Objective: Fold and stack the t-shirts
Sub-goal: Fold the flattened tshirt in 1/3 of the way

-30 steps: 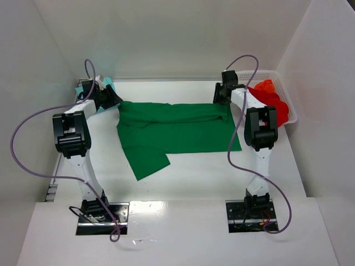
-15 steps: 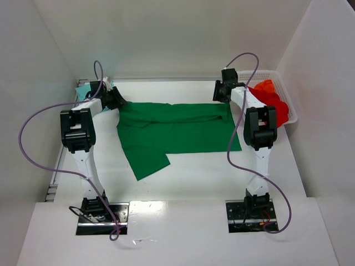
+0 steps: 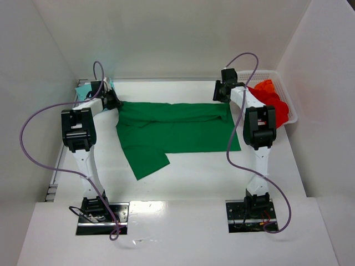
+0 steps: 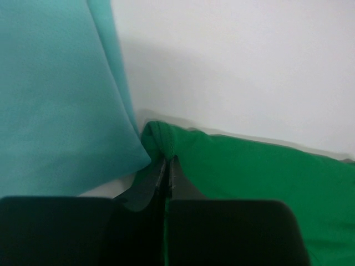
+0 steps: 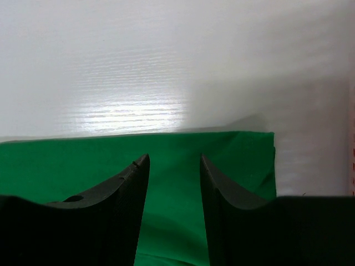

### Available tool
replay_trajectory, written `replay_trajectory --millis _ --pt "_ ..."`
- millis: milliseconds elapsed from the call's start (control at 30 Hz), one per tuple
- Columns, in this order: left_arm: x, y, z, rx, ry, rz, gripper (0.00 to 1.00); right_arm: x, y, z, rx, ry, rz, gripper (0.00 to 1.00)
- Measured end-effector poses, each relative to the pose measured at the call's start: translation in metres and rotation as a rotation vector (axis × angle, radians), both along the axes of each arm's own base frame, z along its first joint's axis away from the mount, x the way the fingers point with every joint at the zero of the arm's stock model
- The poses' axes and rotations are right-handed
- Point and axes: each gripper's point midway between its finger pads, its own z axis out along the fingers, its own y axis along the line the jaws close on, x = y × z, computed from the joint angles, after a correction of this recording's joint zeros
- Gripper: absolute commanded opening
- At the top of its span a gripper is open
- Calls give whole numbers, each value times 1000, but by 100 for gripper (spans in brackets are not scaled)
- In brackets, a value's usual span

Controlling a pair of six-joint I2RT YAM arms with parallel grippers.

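Note:
The dark green t-shirt (image 3: 177,130) lies half-folded across the middle of the table, one sleeve sticking out toward the near left. My left gripper (image 3: 115,101) is at its far left corner and is shut on a pinch of the green cloth (image 4: 161,138), jaws pressed together. Right beside that corner lies the pale teal t-shirt (image 4: 55,94), at the far left (image 3: 83,88). My right gripper (image 3: 221,94) hovers open over the green shirt's far right corner (image 5: 244,149), nothing between its fingers (image 5: 133,177). Red t-shirts (image 3: 273,101) are piled in the basket.
A white mesh basket (image 3: 277,73) stands at the far right against the side wall. White walls close in the table on the left, back and right. Purple cables loop from both arms.
My left gripper has closed on the green shirt's far left corner after shifting slightly right. The right arm and its open jaws have not moved.

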Motion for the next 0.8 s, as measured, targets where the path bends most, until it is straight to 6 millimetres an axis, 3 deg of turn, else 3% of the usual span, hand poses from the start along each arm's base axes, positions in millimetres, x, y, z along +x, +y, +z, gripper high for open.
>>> replay_trajectory --millis 133,400,733,800 --pt "6 7 8 27 -6 23 0 -1 -1 -8 -7 16 -4 47" --pt "28 21 45 76 -84 46 0 -9 -6 -23 -28 57 -17 47" --pt "38 39 61 127 -96 64 0 -18 -9 -35 -40 87 -23 49" --pt "37 42 58 127 -86 68 5 -20 -9 -36 -42 88 -24 49"
